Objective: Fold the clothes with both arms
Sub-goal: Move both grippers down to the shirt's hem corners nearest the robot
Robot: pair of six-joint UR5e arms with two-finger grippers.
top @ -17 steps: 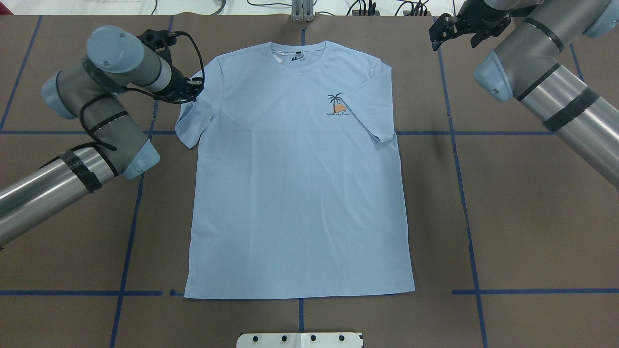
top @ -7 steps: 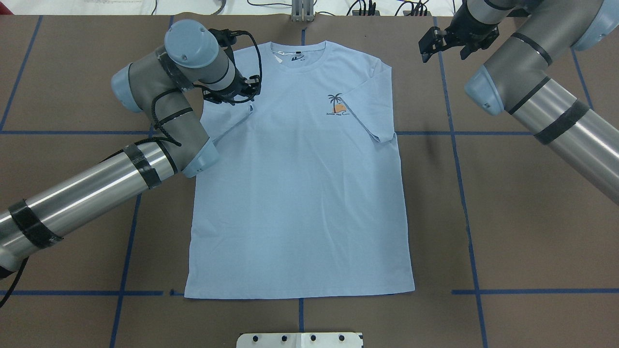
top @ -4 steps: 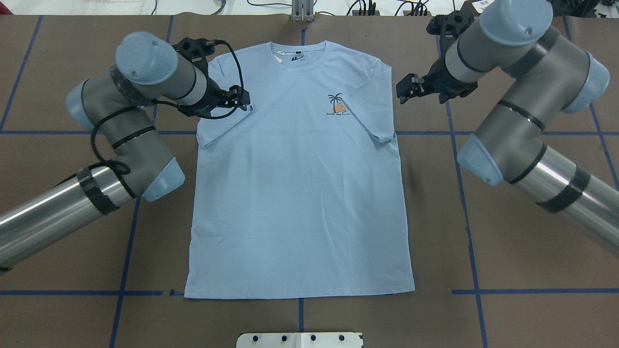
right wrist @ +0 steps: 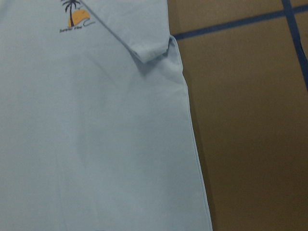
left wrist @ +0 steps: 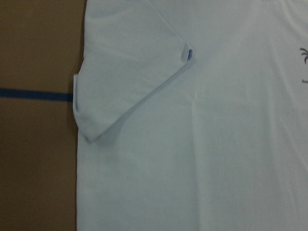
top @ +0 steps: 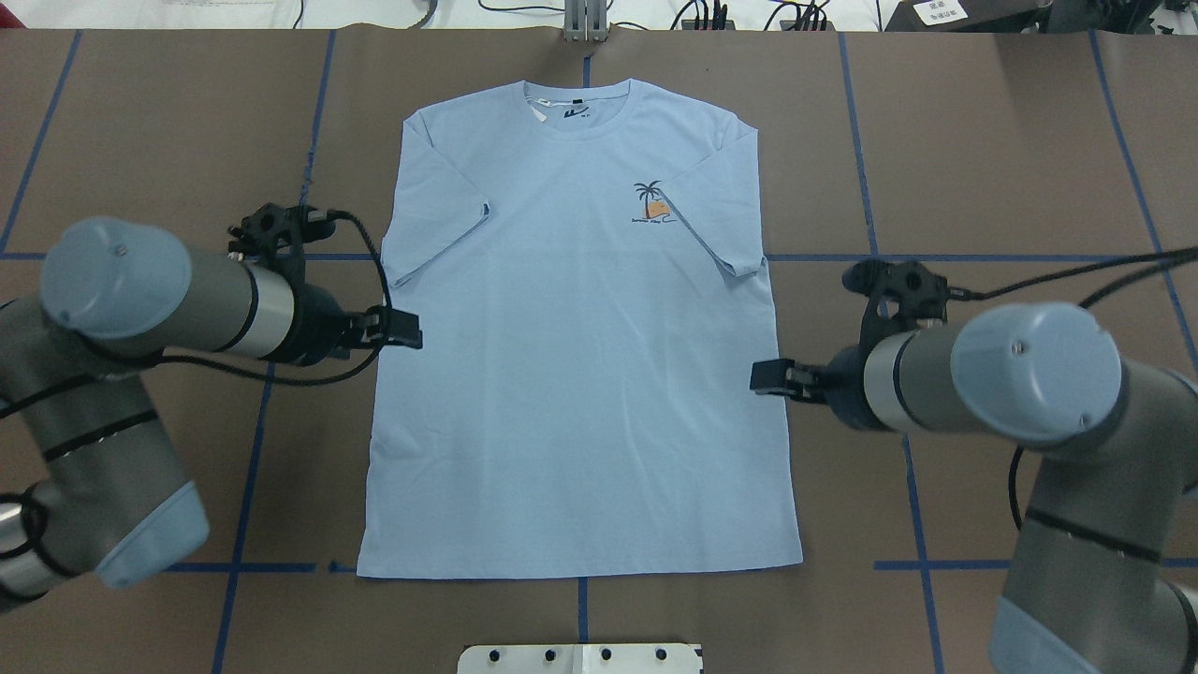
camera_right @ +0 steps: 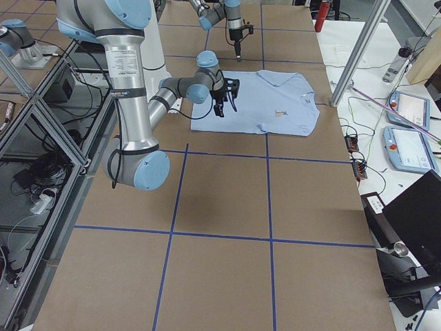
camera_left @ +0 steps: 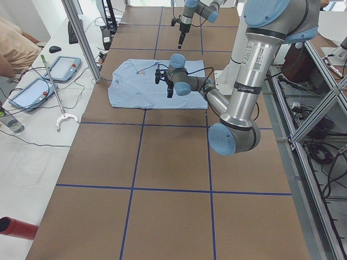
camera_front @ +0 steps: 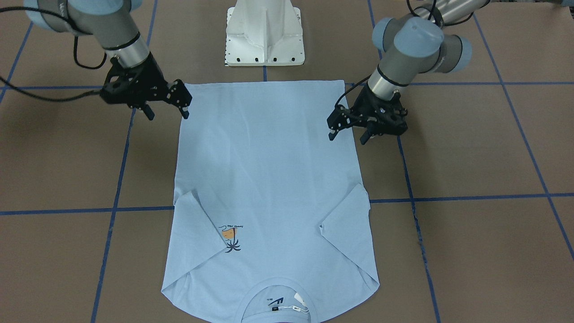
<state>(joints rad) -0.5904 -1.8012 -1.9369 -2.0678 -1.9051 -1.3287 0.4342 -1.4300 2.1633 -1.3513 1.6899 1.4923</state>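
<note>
Flanking the T-shirt [camera_front: 264, 170], left gripper [camera_front: 347, 137] and right gripper [camera_front: 167, 115] hover, jaws apart.

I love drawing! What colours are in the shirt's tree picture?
The tree picture is dark and orange, on a light blue shirt. Right wrist view shows it best.

The table [top: 983, 140] has a matt brown top, marked into large squares by blue tape lines [top: 1029, 564]. Black cables [top: 711, 14] cluster along its far edge. On the operators' side a slanted aluminium post [camera_left: 81, 38] rises beside a white bench [camera_left: 32, 146]. The bench carries two tablet-like pendants [camera_left: 66, 69], a black mouse [camera_left: 54, 49] and loose wires. A red cylinder [camera_left: 16, 227] lies at its near end. Behind the table, an aluminium frame [camera_right: 41, 106] stands over tangled cables on the dark floor [camera_right: 27, 227]. The light is even and soft.
</note>
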